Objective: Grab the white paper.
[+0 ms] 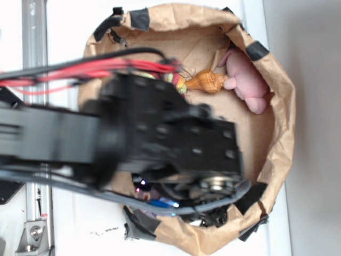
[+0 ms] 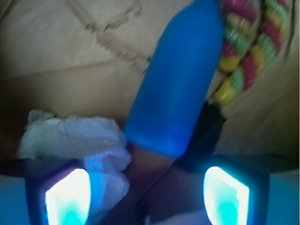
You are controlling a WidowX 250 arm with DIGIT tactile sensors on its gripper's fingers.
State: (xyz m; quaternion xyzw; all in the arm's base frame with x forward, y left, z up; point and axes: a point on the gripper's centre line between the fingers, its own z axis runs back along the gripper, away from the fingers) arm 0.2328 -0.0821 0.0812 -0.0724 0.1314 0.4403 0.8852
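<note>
We see the white paper (image 2: pixel 77 136) only in the wrist view: one crumpled wad, white to pale grey, soft and tissue-like, with wrinkled folds and a ragged upper edge. It lies on the brown floor of the paper bag (image 1: pixel 277 133), just ahead of the pincer's (image 2: pixel 145 197) left-hand finger in that view and partly overlapped by it, its lower edge tinted blue by the finger's glow. The pincer stands open, its two lit fingers (image 2: pixel 68 194) spread wide with a clear gap between them, closed on nothing.

Beside the wad, ahead of the gap, we count one blue bottle (image 2: pixel 180 79), lying at a slant and reaching far past the paper. Beyond the right-hand finger lies one striped thing of yellow, green and pink bands (image 2: pixel 248 51), cut off by the frame edge and blurred.

In the exterior view we count one pink soft toy (image 1: pixel 248 82) and one orange shell-shaped toy (image 1: pixel 205 81) on the far side of the bag from the pincer. The black arm (image 1: pixel 160 133) covers most of the bag's floor there, hiding the paper and the pincer itself; only a sliver of blue shows under it. The bag sits on a white table (image 1: pixel 69 26)
</note>
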